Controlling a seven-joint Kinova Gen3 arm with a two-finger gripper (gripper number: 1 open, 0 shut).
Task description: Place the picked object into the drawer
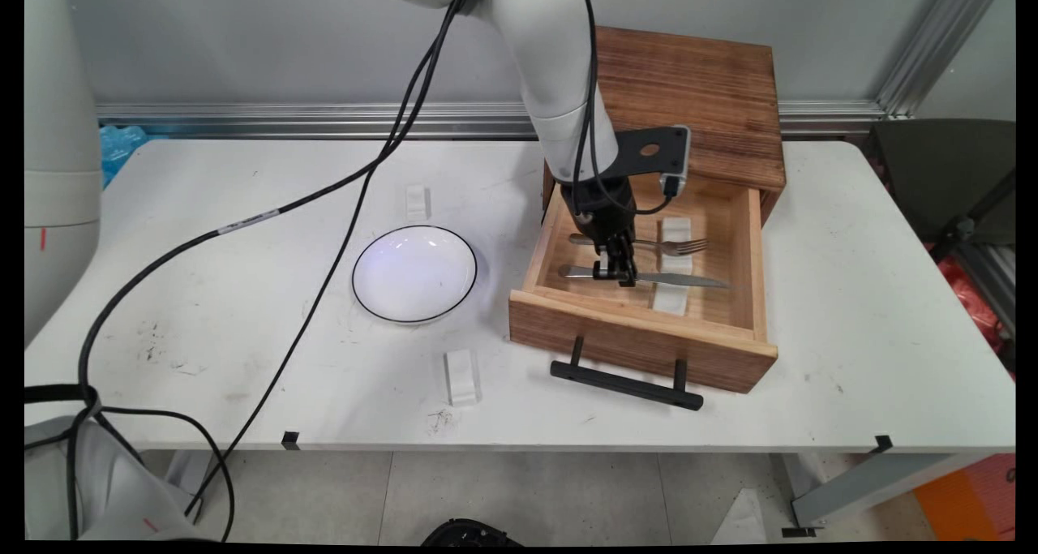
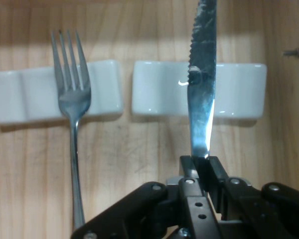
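The end effector (image 1: pixel 614 272) is down inside the open wooden drawer (image 1: pixel 641 337), and it is clamped on the knife (image 1: pixel 681 280), its black fingers (image 2: pixel 205 172) pinched tight on the metal where handle meets blade. From the hand view the serrated blade runs straight up and away from the grip, crossing a white rest (image 2: pixel 239 89) that lies on the drawer floor. Just beside it, parallel and untouched, lies the fork (image 2: pixel 72 107), tines propped on a second white rest (image 2: pixel 20 97). In the main view the knife sits in the nearer half of the drawer, the fork (image 1: pixel 677 246) behind it, both lying crosswise. Out on the counter (image 1: pixel 851 359), well apart to the left, a white bowl with a dark rim (image 1: pixel 414 273) sits between two more white rests, one behind it (image 1: pixel 416 201) and one nearer the front edge (image 1: pixel 461 375). The drawer's black handle (image 1: pixel 624 384) juts toward the camera. By the look of it, this is the release stage: the grip is about to open, the knife seems set down on its rest. Lifting the hand out would call for a straight, level rise, clear of the drawer's walls and the neighbouring fork.
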